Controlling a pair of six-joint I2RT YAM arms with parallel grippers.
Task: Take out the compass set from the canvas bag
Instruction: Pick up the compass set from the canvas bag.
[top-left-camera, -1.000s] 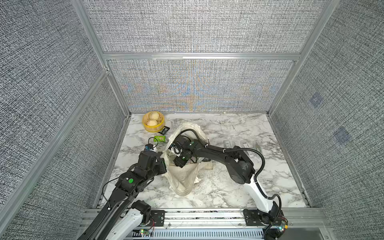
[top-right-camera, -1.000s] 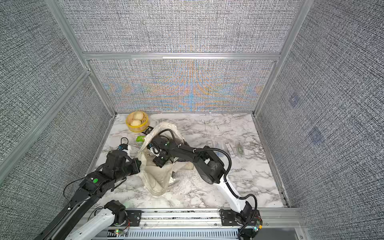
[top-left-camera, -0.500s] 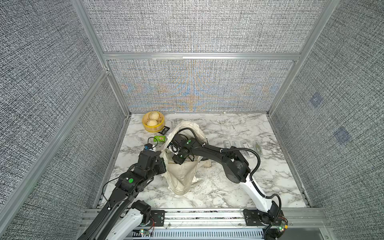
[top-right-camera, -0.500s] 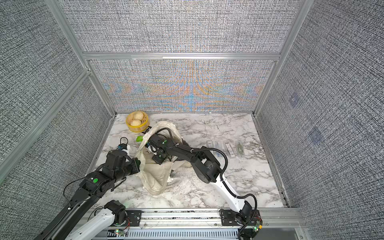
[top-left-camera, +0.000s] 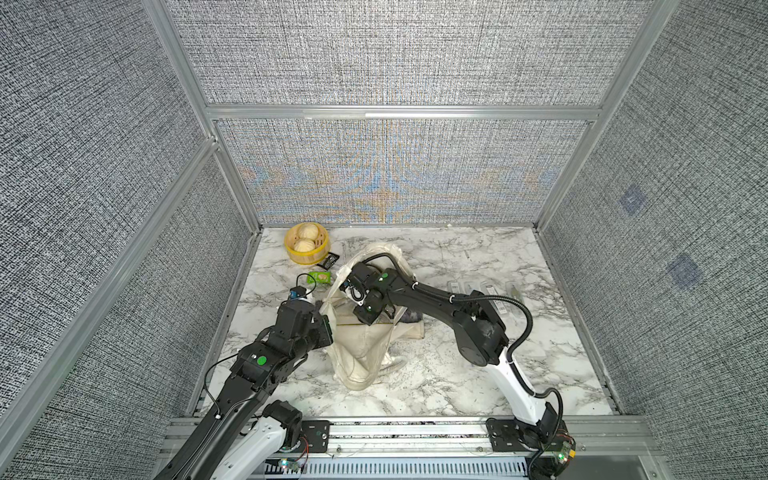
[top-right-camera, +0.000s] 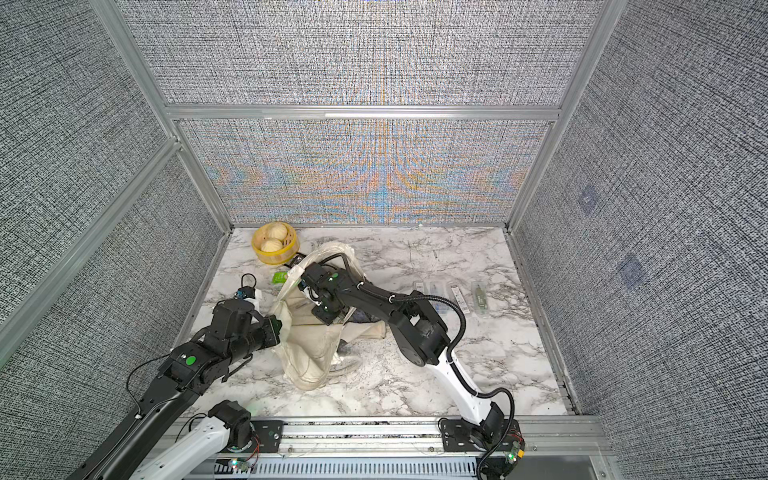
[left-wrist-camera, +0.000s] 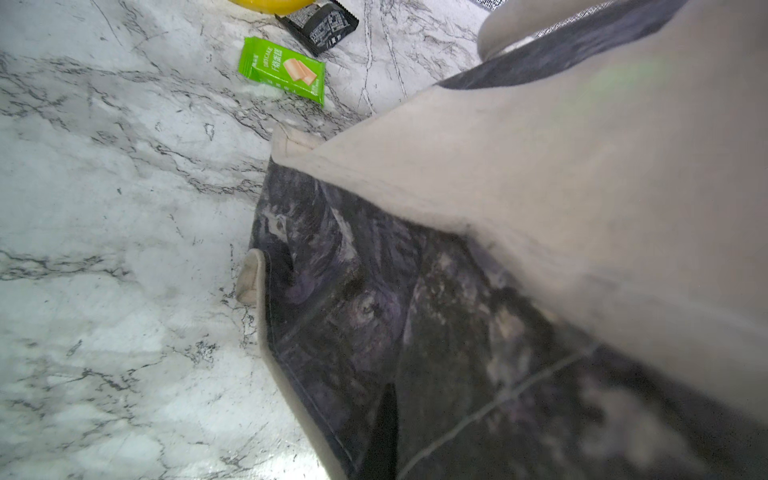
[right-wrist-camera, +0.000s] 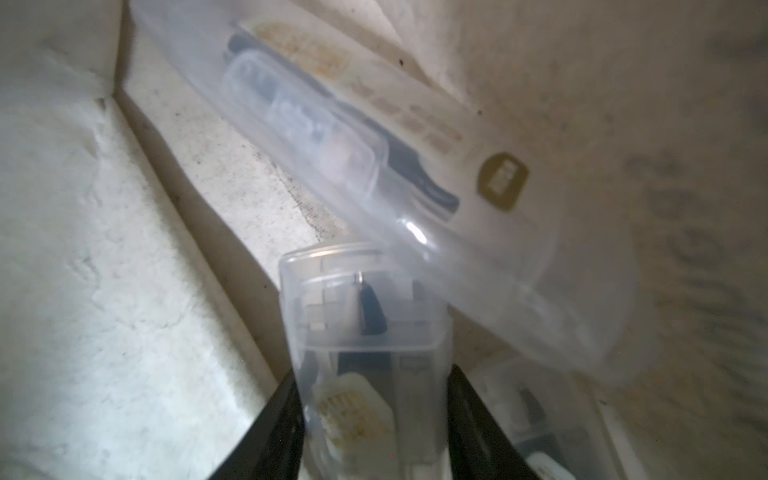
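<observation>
The right gripper is inside the canvas bag. Its black fingers press against both sides of a clear compass set case. A second clear case lies just past it on the bag's cream lining. The left gripper is closed on the bag's rim, and a black fingertip shows against the dark cloth. Just left of the bag lie a green packet and a black packet, with a yellow basket farther back. More clear cases lie to the bag's right on the marble table.
</observation>
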